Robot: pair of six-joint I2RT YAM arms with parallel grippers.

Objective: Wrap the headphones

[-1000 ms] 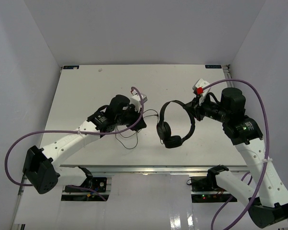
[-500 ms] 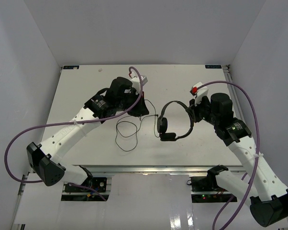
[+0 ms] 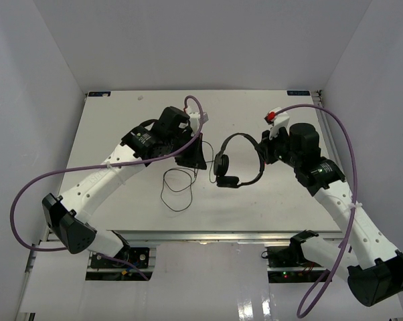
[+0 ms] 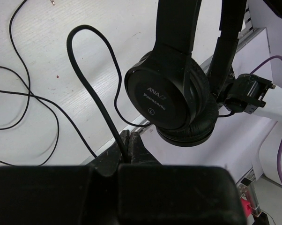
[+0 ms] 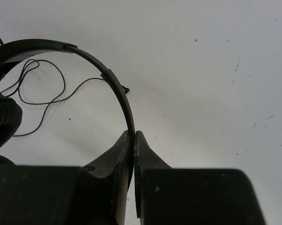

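Over table (image 3: 121, 120) centre, headphones (image 3: 221, 164) held up, right gripper (image 5: 133, 136) clamped on headband (image 5: 114, 84) at their 3 o'clock, left gripper (image 4: 130, 138) pinched on cord (image 4: 85, 26) at 9 o'clock, slack cord looped on table at 7 o'clock.

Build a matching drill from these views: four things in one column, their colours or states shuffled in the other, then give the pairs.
1 left end effector
2 right end effector
3 earcup
4 table

A white
B shut on headband
C black and padded
D shut on cord

Pairs: 1-D, 2-B, 3-C, 4-A
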